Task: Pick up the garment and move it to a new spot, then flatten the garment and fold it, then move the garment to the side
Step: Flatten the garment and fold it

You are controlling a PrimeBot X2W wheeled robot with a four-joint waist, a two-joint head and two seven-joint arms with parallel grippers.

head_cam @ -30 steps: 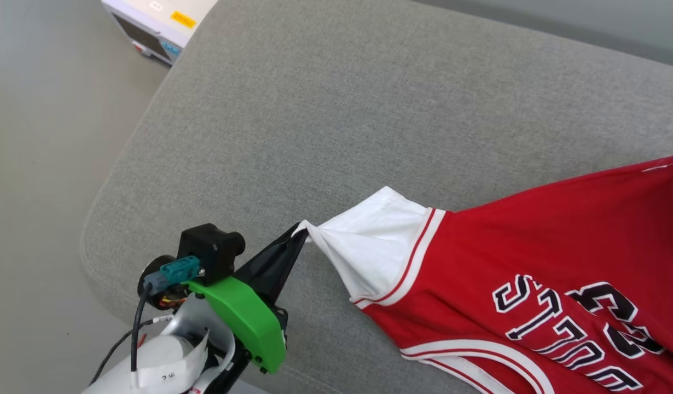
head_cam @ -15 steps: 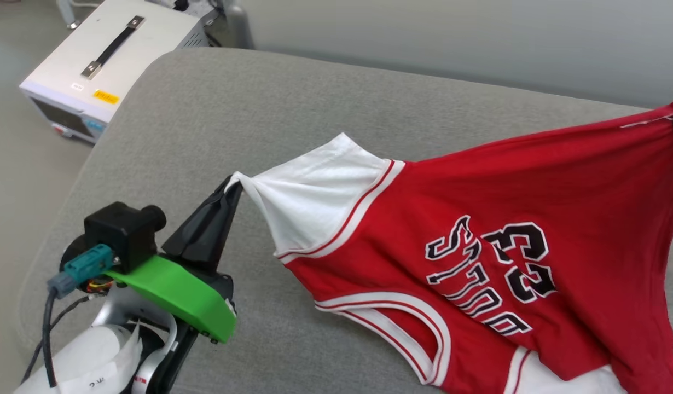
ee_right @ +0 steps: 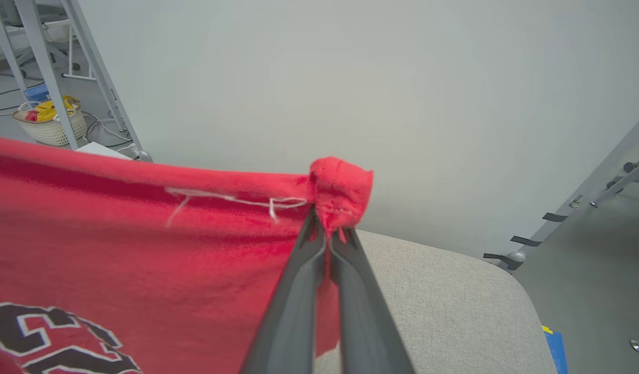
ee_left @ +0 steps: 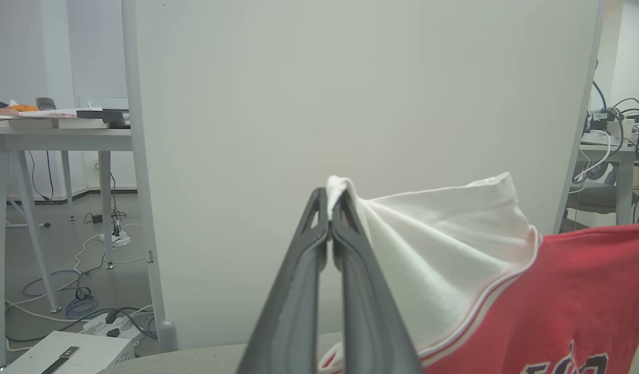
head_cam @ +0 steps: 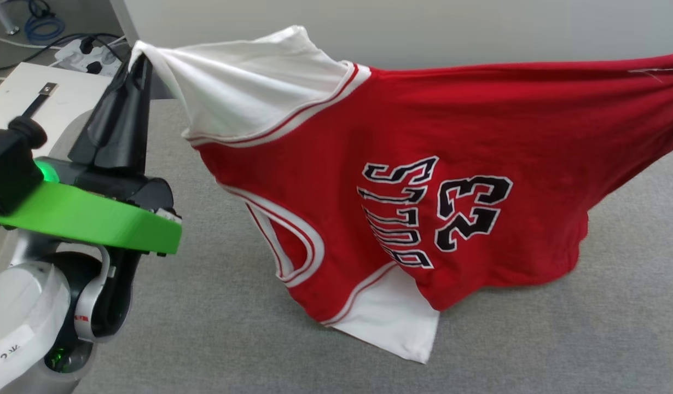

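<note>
Step in hand: the shirt (head_cam: 424, 137) is judged to be in the carry to a new spot, lifted and stretched between both grippers.
Shirt: it is held up across the middle and right of the head view, with the lettering turned sideways. The lower white sleeve (head_cam: 391, 323) hangs down to the grey cushion (head_cam: 205, 339) and seems to brush it.
Left gripper (head_cam: 141, 54): it is seen at the upper left of the head view, closed on the tip of the upper white sleeve (head_cam: 249, 93).
Right gripper (ee_right: 327, 228): it is seen at the centre of the right wrist view, closed on a bunched red corner of the cloth.
Tension: the top edge is drawn nearly straight between the two grips.
Height: the grips should be raised together until the hanging sleeve is clear of the cushion, so that nothing is dragged or folded under.
Spacing: an even gap and level should be held during the carry, so that the cloth is neither slackened nor overstretched.
Laying down: the low edge should be set down first and the rest drawn out flat.
Risk: only small pinches of cloth are held, so a sharp pull could free the sleeve tip.
</note>
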